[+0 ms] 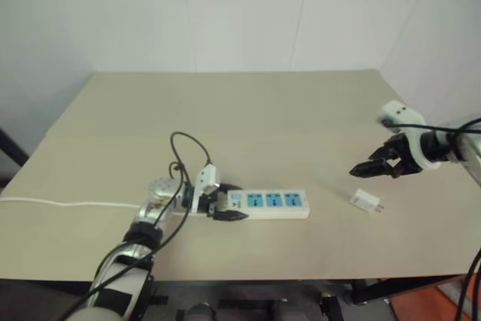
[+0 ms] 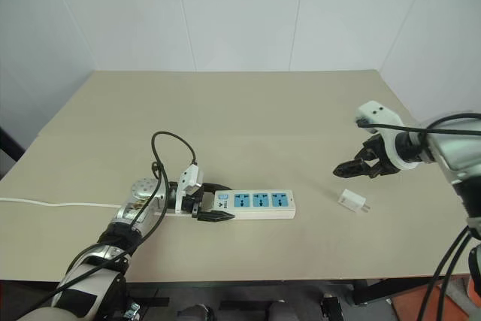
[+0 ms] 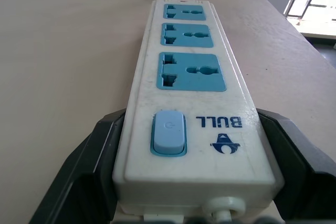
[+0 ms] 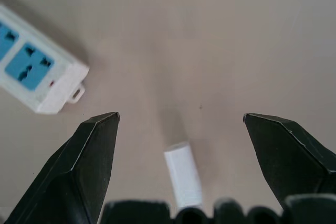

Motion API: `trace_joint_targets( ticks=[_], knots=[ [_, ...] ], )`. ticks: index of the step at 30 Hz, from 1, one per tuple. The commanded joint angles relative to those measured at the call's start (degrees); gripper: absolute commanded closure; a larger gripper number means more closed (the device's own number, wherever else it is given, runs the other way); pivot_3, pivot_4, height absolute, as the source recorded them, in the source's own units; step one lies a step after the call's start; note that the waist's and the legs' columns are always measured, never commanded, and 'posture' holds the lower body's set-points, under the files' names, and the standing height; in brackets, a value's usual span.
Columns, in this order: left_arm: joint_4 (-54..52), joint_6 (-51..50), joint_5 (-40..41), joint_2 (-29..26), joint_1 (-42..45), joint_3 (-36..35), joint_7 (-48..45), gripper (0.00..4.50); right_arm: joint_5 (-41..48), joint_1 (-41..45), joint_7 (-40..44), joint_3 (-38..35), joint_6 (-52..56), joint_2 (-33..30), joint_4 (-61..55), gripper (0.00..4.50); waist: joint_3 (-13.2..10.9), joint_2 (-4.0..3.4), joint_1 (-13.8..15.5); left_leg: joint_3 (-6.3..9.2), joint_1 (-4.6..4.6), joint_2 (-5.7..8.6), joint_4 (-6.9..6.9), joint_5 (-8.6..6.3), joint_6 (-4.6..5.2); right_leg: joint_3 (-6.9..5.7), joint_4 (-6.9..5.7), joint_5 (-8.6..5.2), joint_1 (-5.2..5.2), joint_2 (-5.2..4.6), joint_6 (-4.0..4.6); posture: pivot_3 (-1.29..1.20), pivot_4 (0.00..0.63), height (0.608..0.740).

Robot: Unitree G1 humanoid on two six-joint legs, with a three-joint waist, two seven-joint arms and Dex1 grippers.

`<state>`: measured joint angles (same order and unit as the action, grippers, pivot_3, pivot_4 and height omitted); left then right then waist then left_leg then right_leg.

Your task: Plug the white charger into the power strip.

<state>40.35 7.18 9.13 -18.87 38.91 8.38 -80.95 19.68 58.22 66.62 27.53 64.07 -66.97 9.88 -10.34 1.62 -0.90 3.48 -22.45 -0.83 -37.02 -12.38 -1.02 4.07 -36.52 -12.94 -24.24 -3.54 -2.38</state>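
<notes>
**Strip pinned, charger not yet picked up**

Left gripper [image 2: 209,210] clamped on the switch end of the strip [image 2: 255,202], black fingers [image 3: 79,182] pressed against both long sides, the three blue sockets running off toward 3 o'clock on the table [image 2: 248,110]. Cord [image 2: 52,203] trailing out toward 9 o'clock. Right gripper [image 2: 352,168] spread wide and holding nothing, hanging above the table at about 3 o'clock from the strip's far end. Charger [image 2: 352,201] lying flat on the table, well apart from the strip at its 3 o'clock, just below and a little toward 5 o'clock of the open fingertips, prongs pointing to 4 o'clock. Seen from the right wrist, sits low between the two spread fingers [image 4: 86,166], about midway, only one end visible.

Risks from here, as a judgement:
- Small, smooth cube lying flat: closing off centre likely to squirt it sideways or spin it
- Grabbing across the prong end would leave the prongs blocked or skewed for insertion
- Tilted grip means prongs missing the socket slots and scraping the blue face
- Pushing in from the free end could lever the strip, since only the switch end is held
</notes>
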Motion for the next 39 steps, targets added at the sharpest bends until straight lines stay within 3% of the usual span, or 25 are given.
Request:
trace_joint_targets(
  ticks=[1, 14, 28, 33, 39],
  knots=[
    [-1.26, -1.16, -0.76, 0.96, -1.65, 1.33, 1.55, 1.19, -5.37, 1.37, 5.68, 4.79, -2.43, 0.02, 0.29, 0.00, 0.00, 0.00, 0.06, 0.01, 0.00, 0.00, -0.01, 0.00, 0.00, -0.01, 0.01, 0.00, 0.02, 0.00, -0.01, 0.00, 0.150, 0.740],
    [-6.72, -3.74, -0.04, -0.25, -5.60, 1.22, 3.52, 1.19, -16.37, 0.15, 12.21, 9.92, -9.15, 6.07, 7.83, 0.00, 0.04, -0.07, -0.20, 0.00, 0.04, 0.00, -0.03, 0.00, 0.00, 0.00, -0.06, 0.07, 0.01, -0.01, 0.09, 0.00, 0.150, 0.740],
    [-10.01, -5.28, 0.31, -1.69, -7.24, 1.13, 4.69, 1.19, -25.84, -1.19, 10.65, 8.49, -18.50, 14.84, 21.98, 0.00, 0.09, -0.04, -0.95, 0.00, 0.14, 0.01, -0.03, 0.00, 0.00, 0.00, -0.10, 0.15, 0.10, -0.01, 0.24, 0.00, 0.150, 0.740],
    [-10.20, -5.53, 0.34, -2.12, -7.34, 1.15, 4.84, 1.19, -27.25, -1.91, 11.54, 7.40, -19.35, 15.93, 22.10, 1.13, 0.19, 0.05, -1.37, 0.00, 0.19, 0.01, -0.09, 0.00, 0.00, 0.00, -0.14, 0.13, 0.16, -0.01, 0.18, 0.00, 0.150, 0.740],
    [-9.69, -5.53, 0.26, -2.23, -6.86, 1.25, 4.96, 1.19, -29.16, -2.10, 11.41, 6.42, -19.48, 16.99, 21.73, 3.13, 0.19, 0.05, -1.46, 0.01, 0.17, 0.01, -0.09, 0.00, 0.00, 0.00, -0.17, 0.14, 0.14, 0.00, 0.22, 0.00, 0.150, 0.740]
  ],
)
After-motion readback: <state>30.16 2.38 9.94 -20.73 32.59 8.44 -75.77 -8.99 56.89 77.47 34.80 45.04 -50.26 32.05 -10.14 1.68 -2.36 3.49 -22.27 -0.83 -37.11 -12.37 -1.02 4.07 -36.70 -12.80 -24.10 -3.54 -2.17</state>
